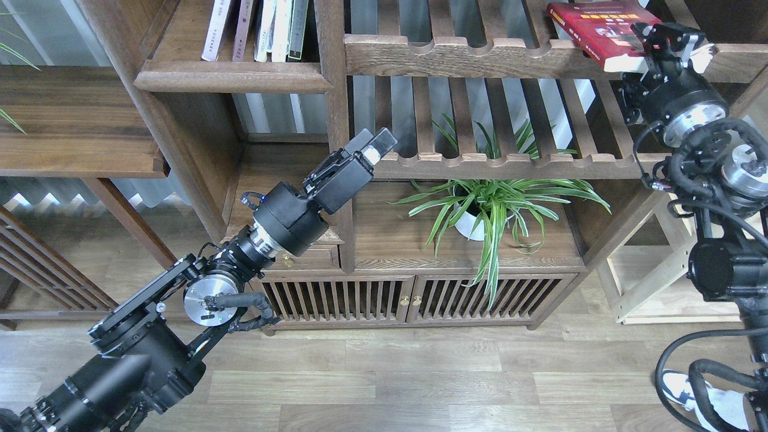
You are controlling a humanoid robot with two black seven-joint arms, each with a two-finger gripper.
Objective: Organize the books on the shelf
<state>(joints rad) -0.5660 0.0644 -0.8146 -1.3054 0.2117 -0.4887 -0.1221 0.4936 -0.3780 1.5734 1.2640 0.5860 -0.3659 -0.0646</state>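
A large dark-brown wooden bookcase (pixel 336 120) fills the head view, seen from above and in front. At upper left, a solid shelf (pixel 234 75) with a rounded front edge carries a short row of upright thin books (pixel 258 27), pale covers beside a dark spine; their spine lettering is too small to read. At upper right, a thick red book (pixel 594 30) lies flat and tilted on a slatted rack (pixel 468 57) with a scalloped front rail, one corner jutting past the rail. Its cover bears a yellow band and small white characters, too small to read. The right gripper (pixel 651 51) sits at that jutting corner with its black fingers closed on the red book's pale page edge. The right arm climbs the right edge of the view in black joints and looped cables. The left arm rises from lower left; the left gripper (pixel 375 147) hangs in front of the bookcase's middle post, touching no book, its fingers close together with nothing between them. A green spider plant (pixel 498 204) in a white pot (pixel 471 225) stands on the ledge below a second slatted rack. Under it is a low cabinet (pixel 408 300) with slatted doors and brass knobs. The floor is grey-brown planks.
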